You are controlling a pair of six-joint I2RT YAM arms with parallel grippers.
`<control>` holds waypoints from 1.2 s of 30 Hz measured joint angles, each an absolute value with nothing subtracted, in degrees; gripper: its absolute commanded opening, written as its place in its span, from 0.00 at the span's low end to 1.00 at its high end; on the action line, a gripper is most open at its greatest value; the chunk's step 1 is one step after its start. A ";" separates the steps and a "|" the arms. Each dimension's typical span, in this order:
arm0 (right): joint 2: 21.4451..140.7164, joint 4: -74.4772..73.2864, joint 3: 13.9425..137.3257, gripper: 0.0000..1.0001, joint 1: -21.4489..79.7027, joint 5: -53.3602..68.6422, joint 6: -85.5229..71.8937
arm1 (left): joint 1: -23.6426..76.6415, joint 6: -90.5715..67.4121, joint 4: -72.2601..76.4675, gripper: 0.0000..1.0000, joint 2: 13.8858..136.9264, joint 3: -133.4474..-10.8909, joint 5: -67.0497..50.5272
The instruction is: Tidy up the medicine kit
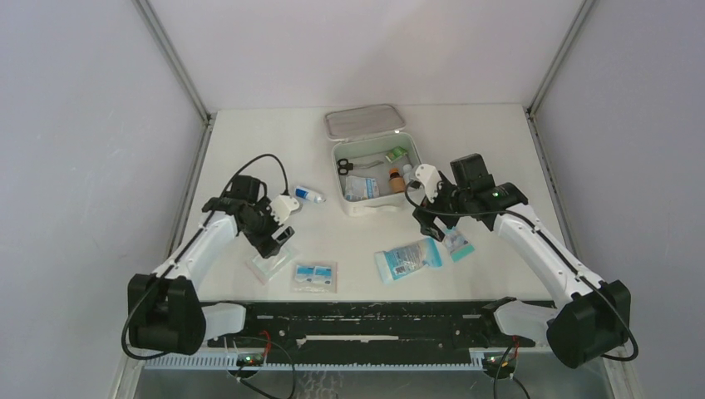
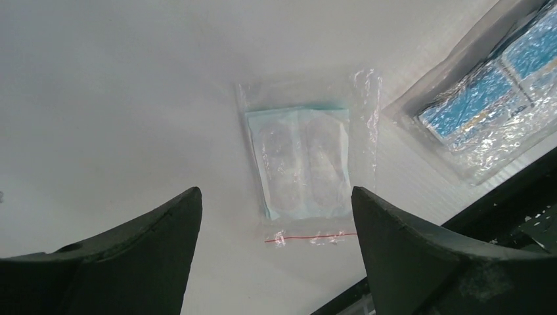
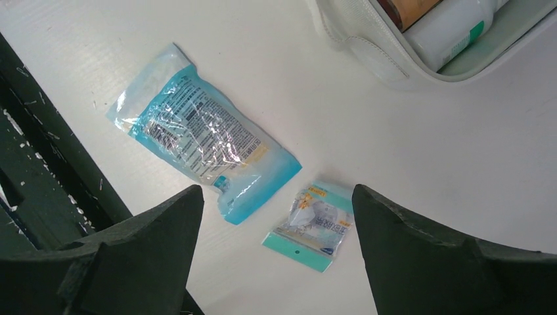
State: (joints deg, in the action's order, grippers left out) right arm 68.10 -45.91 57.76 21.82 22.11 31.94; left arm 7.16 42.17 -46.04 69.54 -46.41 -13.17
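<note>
Left arm (image 1: 208, 239) bent over pouch (image 2: 302, 164), right arm (image 1: 532, 237) over packet (image 3: 312, 226), jaws wide

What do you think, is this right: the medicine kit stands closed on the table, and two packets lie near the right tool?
Not quite: the medicine kit stands open, lid folded back, as the top external view shows. The blue pouch and small teal packet do lie near the right tool.

Bright, even, diffuse light with faint soft shadows; glare glints on the plastic bag (image 2: 303, 164), wrist views slightly soft.
</note>
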 measured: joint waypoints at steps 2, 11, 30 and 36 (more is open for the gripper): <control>68.07 -44.91 57.56 0.81 21.82 22.17 31.40 | 7.16 42.11 -46.48 0.78 71.11 -46.33 -11.86; 68.16 -43.03 57.36 0.78 21.82 22.94 30.13 | 7.11 42.06 -46.04 0.75 80.66 -46.33 -8.49; 69.17 -42.17 56.05 0.76 22.37 22.83 29.54 | 7.03 41.67 -42.54 0.30 83.66 -43.99 -6.81; 70.61 -41.17 56.69 0.76 25.21 22.37 29.52 | 7.09 40.42 -41.12 0.06 80.93 -43.16 -6.70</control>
State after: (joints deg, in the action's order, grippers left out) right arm 70.61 -41.17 56.69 25.21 22.37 29.52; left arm 7.09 40.42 -41.12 80.93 -43.16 -6.70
